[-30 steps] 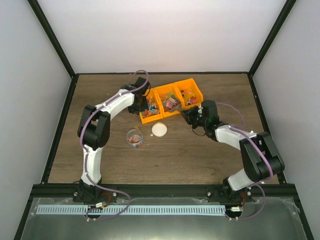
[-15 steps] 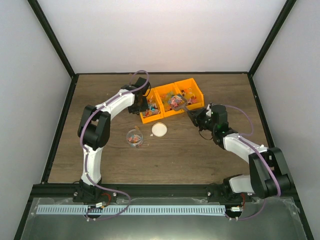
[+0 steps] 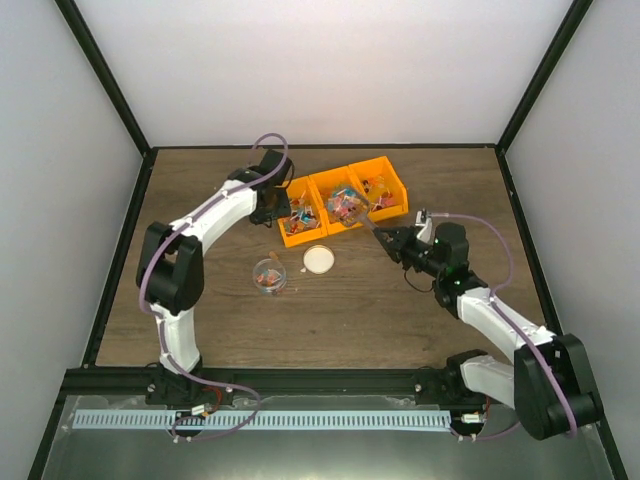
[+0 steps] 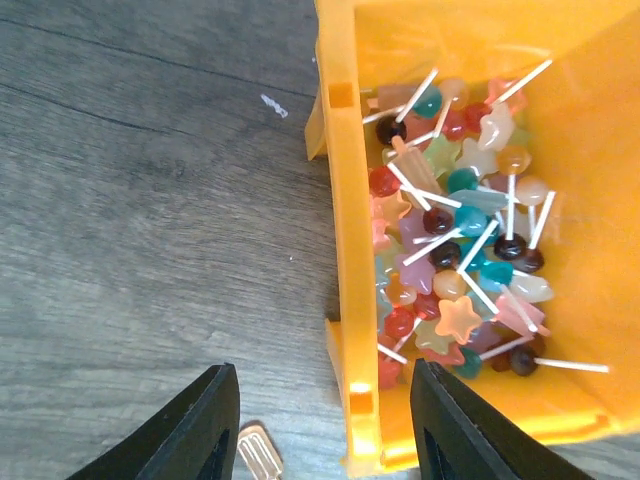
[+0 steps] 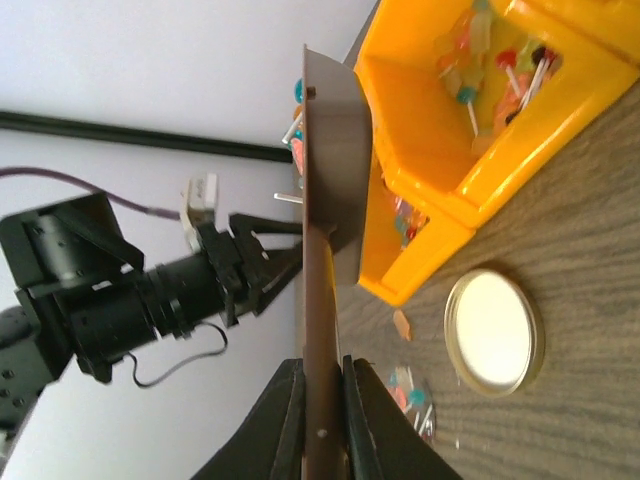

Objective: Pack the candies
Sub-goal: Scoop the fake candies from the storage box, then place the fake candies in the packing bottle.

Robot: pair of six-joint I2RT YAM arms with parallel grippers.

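Observation:
Candies (image 4: 450, 250) fill the left compartment of the orange bins (image 3: 392, 196); more lie in the other compartments (image 5: 490, 70). My left gripper (image 4: 325, 440) is open, its jaws straddling the bin's left wall (image 4: 340, 200); in the top view it (image 3: 272, 212) is at the bins' left end. My right gripper (image 5: 320, 400) is shut on the handle of the brown scoop (image 5: 335, 170). In the top view the scoop (image 3: 353, 209) holds some candies over the middle compartment's front, with the right gripper (image 3: 388, 238) just to the right and in front of it.
A small clear jar (image 3: 268, 275) with some candies stands left of the round cream lid (image 3: 318, 260); both show in the right wrist view, jar (image 5: 415, 395) and lid (image 5: 493, 330). A loose candy (image 4: 258, 450) lies on the wood by the bin's corner.
My right arm has swung outward and drawn back, and the scoop has come up from the middle compartment with candies in it. My left arm has shifted slightly at the bin's left end.

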